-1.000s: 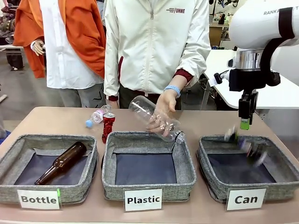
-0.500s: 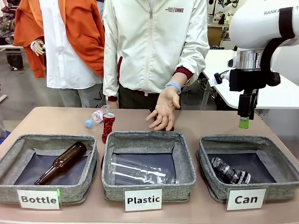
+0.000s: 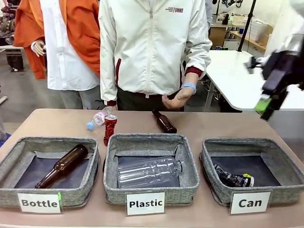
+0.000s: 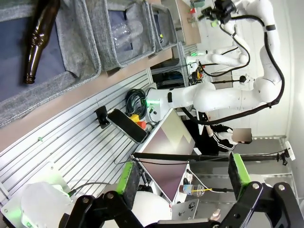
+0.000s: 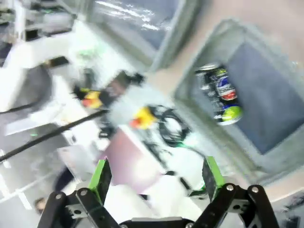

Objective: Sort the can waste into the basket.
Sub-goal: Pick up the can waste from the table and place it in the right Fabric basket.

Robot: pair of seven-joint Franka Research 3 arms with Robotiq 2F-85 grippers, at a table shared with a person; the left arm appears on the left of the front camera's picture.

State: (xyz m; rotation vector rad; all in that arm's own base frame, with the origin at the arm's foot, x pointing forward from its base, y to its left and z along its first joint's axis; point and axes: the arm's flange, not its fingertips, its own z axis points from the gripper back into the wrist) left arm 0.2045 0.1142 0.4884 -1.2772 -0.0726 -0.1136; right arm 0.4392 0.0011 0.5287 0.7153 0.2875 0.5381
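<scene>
- Dark can (image 3: pixel 232 180): lies in the "Can" basket (image 3: pixel 285 192), front left corner.
- Red can (image 3: pixel 110 127): upright on the bench (image 3: pixel 213 126), just beside the "Plastic" basket (image 3: pixel 185 187).
- Right jaws: released, empty, raised off to the right.
- Left jaws: released, empty.
- Risk: a long reach across may tip the slim red can or knock the brown bottle (image 3: pixel 164 121). The person's hand (image 3: pixel 176 99) is near that path.
</scene>
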